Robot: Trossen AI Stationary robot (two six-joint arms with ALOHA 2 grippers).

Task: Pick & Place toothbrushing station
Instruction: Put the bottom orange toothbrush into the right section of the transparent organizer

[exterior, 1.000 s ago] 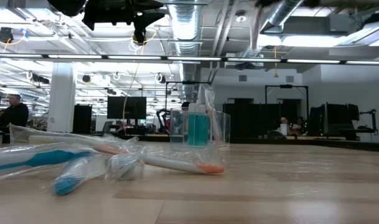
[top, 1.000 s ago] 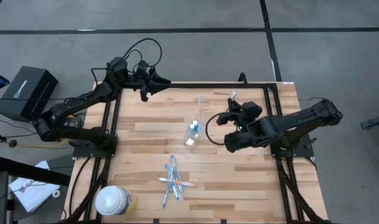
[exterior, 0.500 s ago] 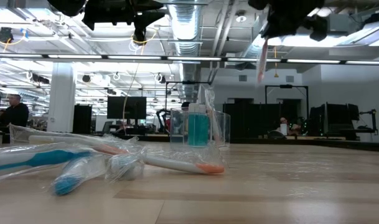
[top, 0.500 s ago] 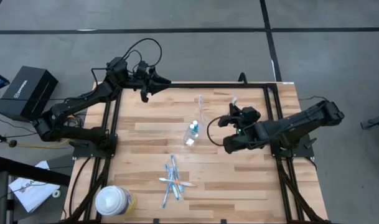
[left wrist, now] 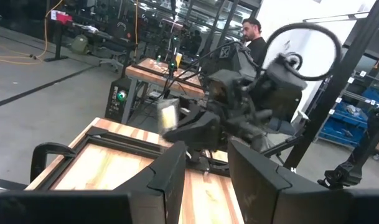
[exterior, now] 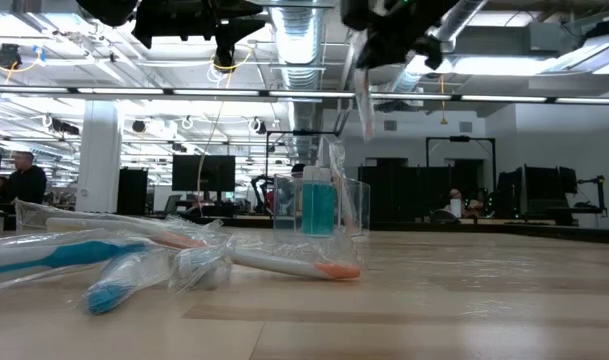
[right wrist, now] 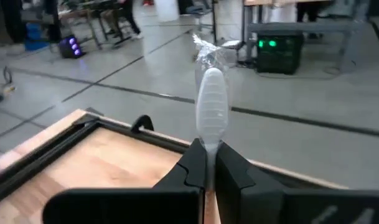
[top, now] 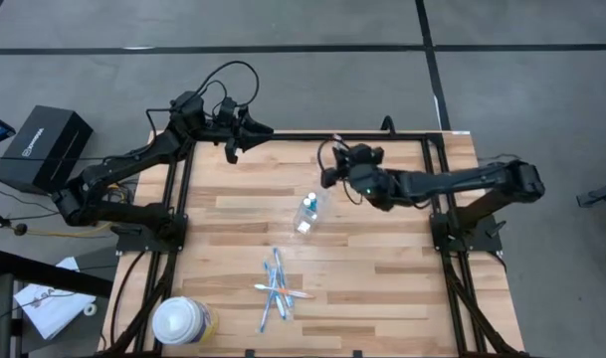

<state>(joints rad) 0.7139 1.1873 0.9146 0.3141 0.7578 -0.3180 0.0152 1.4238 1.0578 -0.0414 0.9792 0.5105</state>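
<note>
The wooden tabletop (top: 382, 288) fills the high view, with a large round white-topped container (top: 179, 320) at its near left corner. The left arm waits over the far left edge, its left pincer (top: 232, 145) with a clear gap between the fingers and nothing in it, as its own wrist view shows. The right arm reaches in from the right side, its right pincer (top: 329, 171) raised above the far middle of the tabletop and clamped on a wrapped toothbrush (right wrist: 211, 112). That grip is plain only from the right wrist, where the pale wrapped head sticks out past the pinched fingers; the low view shows the other end hanging down from the pincer (exterior: 369, 40), well above the wood (from overhead the brush is barely visible). Below and just toward the centre stands the clear cup (top: 306, 213), holding blue tubes (exterior: 317, 205). Nearer the front edge lies a crossed heap of wrapped brushes (top: 276, 286), blue, white and orange.
</note>
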